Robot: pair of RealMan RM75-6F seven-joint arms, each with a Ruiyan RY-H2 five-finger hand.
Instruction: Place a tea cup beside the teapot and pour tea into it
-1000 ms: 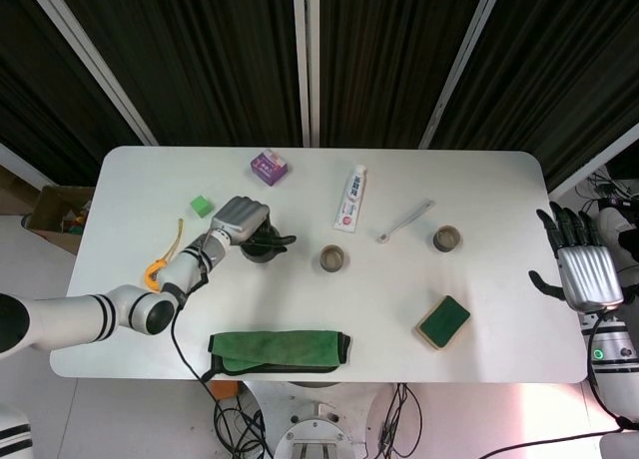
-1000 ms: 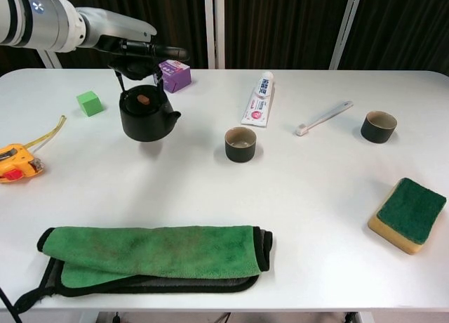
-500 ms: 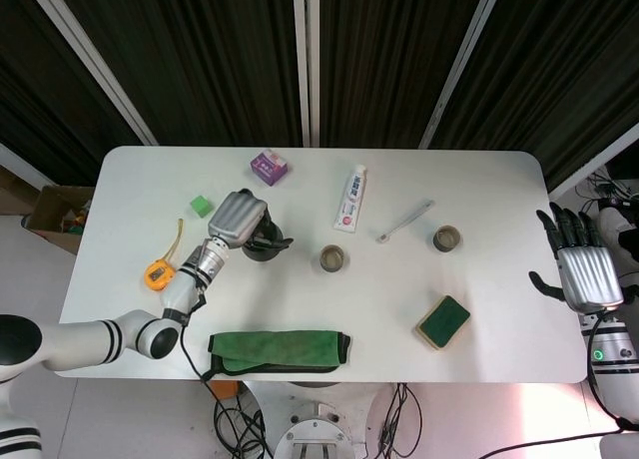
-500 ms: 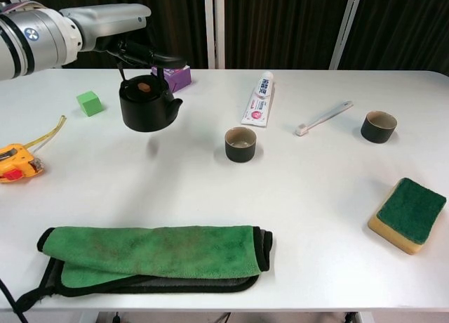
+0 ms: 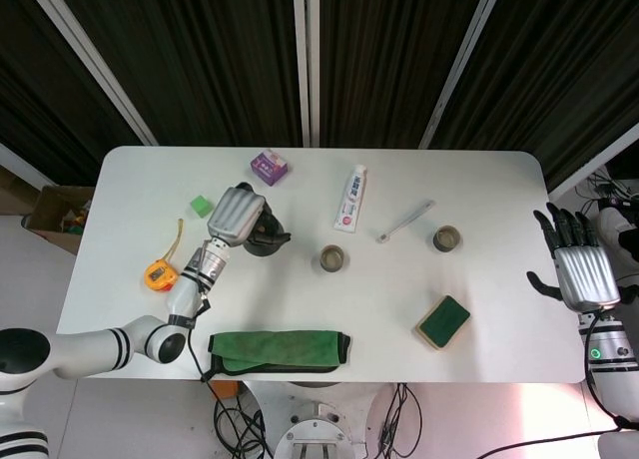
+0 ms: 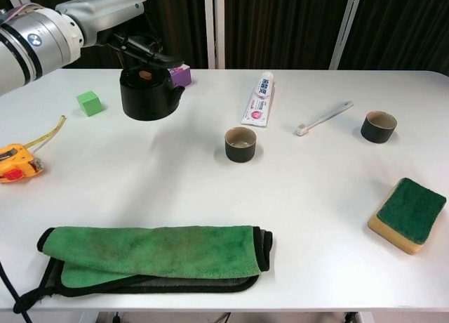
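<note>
My left hand [image 5: 238,213] [image 6: 133,43] grips the handle of the black teapot [image 6: 147,93] [image 5: 266,238] and holds it lifted well above the table, spout pointing right. A dark tea cup [image 6: 240,144] [image 5: 332,258] stands on the table to the teapot's right, apart from it. A second dark cup [image 6: 379,126] [image 5: 446,238] sits further right. My right hand [image 5: 578,267] hangs beyond the table's right edge, fingers spread, holding nothing; the chest view does not show it.
On the white table [image 6: 210,189] lie a folded green cloth [image 6: 154,256], a green-topped sponge [image 6: 407,214], a toothpaste tube [image 6: 259,100], a toothbrush [image 6: 324,117], a purple box [image 6: 179,74], a green cube [image 6: 89,102] and a yellow tape measure [image 6: 17,161].
My left hand has raised the teapot off the table, higher in each frame. The right hand and both cups have stayed put.
</note>
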